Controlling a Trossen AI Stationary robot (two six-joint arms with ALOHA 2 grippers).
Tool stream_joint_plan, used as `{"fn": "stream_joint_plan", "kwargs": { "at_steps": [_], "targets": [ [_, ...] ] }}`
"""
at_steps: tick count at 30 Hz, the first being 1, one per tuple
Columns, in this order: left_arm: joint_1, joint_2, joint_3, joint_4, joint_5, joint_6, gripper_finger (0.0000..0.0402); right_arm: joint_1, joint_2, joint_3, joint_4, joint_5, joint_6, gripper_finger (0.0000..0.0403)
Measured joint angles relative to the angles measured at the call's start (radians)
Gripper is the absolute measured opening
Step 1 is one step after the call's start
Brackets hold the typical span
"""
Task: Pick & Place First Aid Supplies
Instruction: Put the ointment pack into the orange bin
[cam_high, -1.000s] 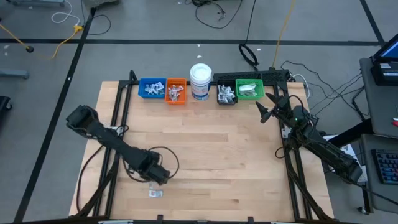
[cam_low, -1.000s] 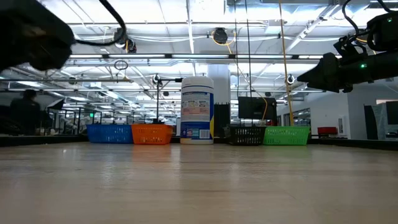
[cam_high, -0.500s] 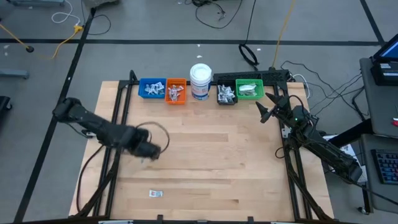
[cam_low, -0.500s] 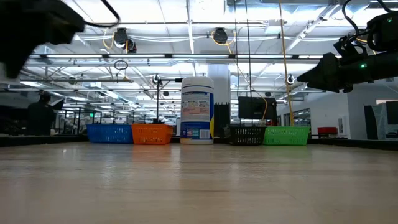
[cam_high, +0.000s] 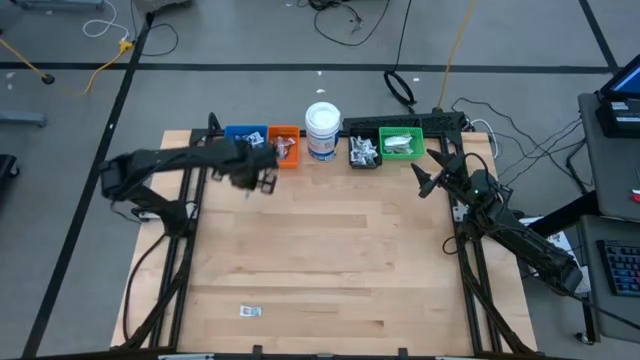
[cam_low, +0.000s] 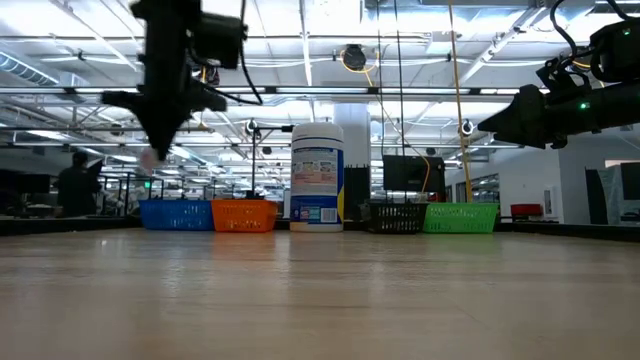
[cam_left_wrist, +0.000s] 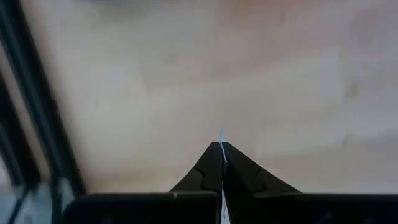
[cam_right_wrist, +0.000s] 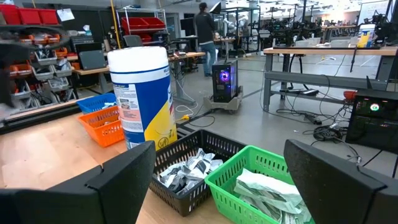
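Hovering above the light wooden table (cam_high: 330, 260) at about eleven o'clock, the left gripper (cam_high: 262, 178) hangs just in front of the small blue rectangular bin (cam_high: 243, 141) and the small orange rectangular bin (cam_high: 284, 147). Its two dark fingers (cam_left_wrist: 208, 171) are pressed together, and the left wrist view shows a thin pale-blue sliver of a packet (cam_left_wrist: 222, 138) pinched in the seam between them; the low view shows a small pale scrap at the fingertips, well above the tabletop.

One more flat white wrapped packet (cam_high: 250, 311) lies alone on the wood at about seven o'clock, well apart from everything else. More packets fill the bins along the twelve o'clock edge: silvery ones in the small black rectangular bin (cam_high: 363, 152), pale ones in the small green rectangular bin (cam_high: 402, 144), and others in the blue and orange bins. A white cylindrical jar with a blue label (cam_high: 323, 131) stands upright between the orange and black bins.

The right gripper (cam_high: 428, 171) waits at about two o'clock, just beside the green bin, its fingers (cam_right_wrist: 124, 174) spread wide and holding nothing.
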Motion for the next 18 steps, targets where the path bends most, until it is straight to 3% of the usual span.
{"fn": "stream_joint_plan", "kwargs": {
  "at_steps": [9,18],
  "targets": [
    [0.212,0.194,0.155,0.315,-0.064,0.297,0.0001,0.0,0.0,0.0,0.0,0.0,0.0,0.0352],
    [0.313,0.339,0.226,0.479,-0.083,0.425,0.0,0.0,0.0,0.0,0.0,0.0,0.0,0.0352]
  ]
}}
